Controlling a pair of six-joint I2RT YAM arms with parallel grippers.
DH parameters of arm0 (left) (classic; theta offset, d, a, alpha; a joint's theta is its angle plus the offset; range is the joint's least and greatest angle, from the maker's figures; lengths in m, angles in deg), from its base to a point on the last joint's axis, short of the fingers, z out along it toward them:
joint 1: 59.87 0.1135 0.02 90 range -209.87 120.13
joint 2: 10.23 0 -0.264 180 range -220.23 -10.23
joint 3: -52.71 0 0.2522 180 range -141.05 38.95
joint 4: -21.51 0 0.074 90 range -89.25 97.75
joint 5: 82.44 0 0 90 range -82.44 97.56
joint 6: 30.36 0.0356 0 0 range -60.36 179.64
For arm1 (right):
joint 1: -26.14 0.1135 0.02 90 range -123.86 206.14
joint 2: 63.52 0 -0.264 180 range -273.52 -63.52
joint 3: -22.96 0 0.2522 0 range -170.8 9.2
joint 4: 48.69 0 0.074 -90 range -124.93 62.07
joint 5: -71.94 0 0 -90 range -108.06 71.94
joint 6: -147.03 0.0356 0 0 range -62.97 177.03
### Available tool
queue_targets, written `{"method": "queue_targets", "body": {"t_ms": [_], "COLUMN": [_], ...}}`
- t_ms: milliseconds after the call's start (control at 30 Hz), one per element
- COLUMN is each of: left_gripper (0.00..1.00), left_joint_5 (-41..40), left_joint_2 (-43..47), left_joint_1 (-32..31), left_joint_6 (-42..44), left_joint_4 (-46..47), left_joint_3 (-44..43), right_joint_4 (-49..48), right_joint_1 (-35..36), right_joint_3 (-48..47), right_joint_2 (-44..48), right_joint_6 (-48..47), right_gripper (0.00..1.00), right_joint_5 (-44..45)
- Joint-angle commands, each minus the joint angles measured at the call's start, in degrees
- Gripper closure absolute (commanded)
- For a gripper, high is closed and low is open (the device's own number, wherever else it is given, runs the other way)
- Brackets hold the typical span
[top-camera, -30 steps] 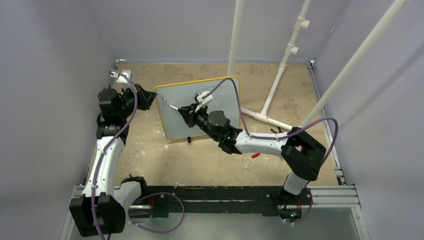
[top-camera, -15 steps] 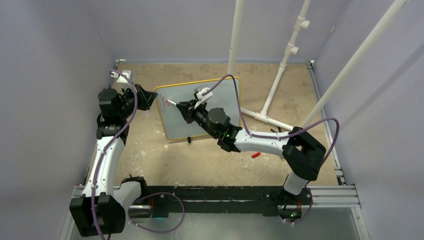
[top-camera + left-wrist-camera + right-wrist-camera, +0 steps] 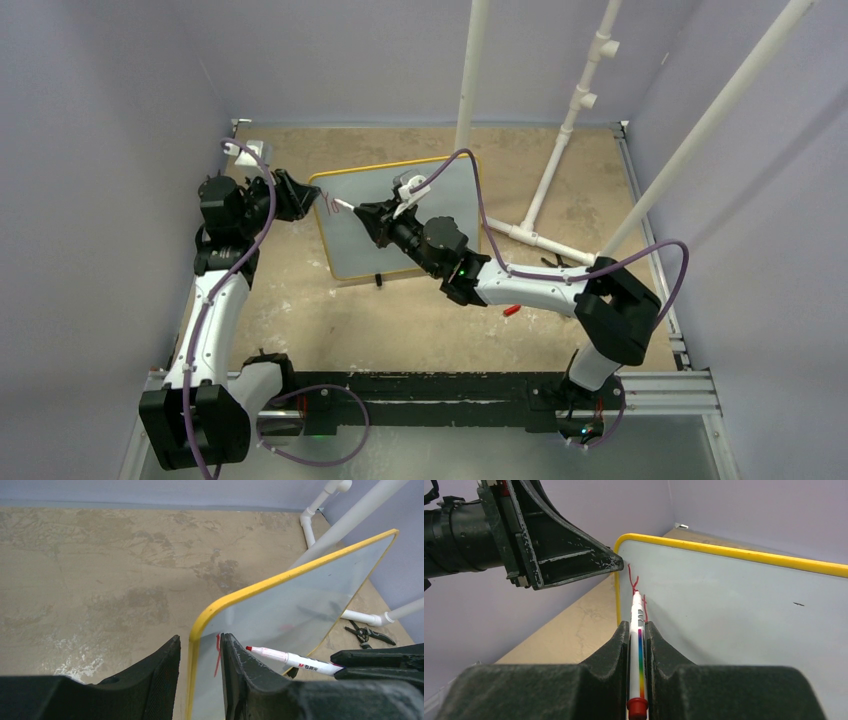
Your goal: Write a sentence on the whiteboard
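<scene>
The whiteboard (image 3: 352, 250), white with a thin yellow frame, stands tilted at the middle of the table. My left gripper (image 3: 306, 199) is part open around its left edge; in the left wrist view the fingers (image 3: 165, 665) straddle the yellow frame (image 3: 235, 596). My right gripper (image 3: 368, 216) is shut on a white marker (image 3: 636, 640) with a rainbow stripe. The marker's red tip (image 3: 335, 204) is at the board's upper left, next to red strokes (image 3: 631, 579). The marker also shows in the left wrist view (image 3: 295, 659). Whether the tip touches the board cannot be told.
White PVC pipes (image 3: 545, 170) stand at the back right, with a foot on the table. A black tool (image 3: 555, 262) lies beside that foot. A small red cap (image 3: 511, 310) lies near the right arm. A white object (image 3: 248, 150) sits in the back left corner.
My right gripper moved the marker tip up the board. The left gripper stayed on the board's edge.
</scene>
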Motion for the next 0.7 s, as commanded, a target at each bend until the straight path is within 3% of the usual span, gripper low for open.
{"method": "queue_targets", "body": {"t_ms": [0,667], "left_gripper": [0.66,0.74], "left_joint_5": [1.26,2.55], "left_joint_2": [-0.55,-1.28], "left_joint_1": [0.15,0.18], "left_joint_6": [-0.18,-0.31], "left_joint_4": [2.42,3.08], "left_joint_3": [0.24,0.39], "right_joint_4": [-0.56,0.46], "right_joint_1": [-0.21,-0.95], "right_joint_3": [-0.20,-1.13], "right_joint_2": [1.74,-0.55], "right_joint_6": [-0.34,0.14], "right_gripper": [1.00,1.00], "right_joint_5": [0.88,2.34]}}
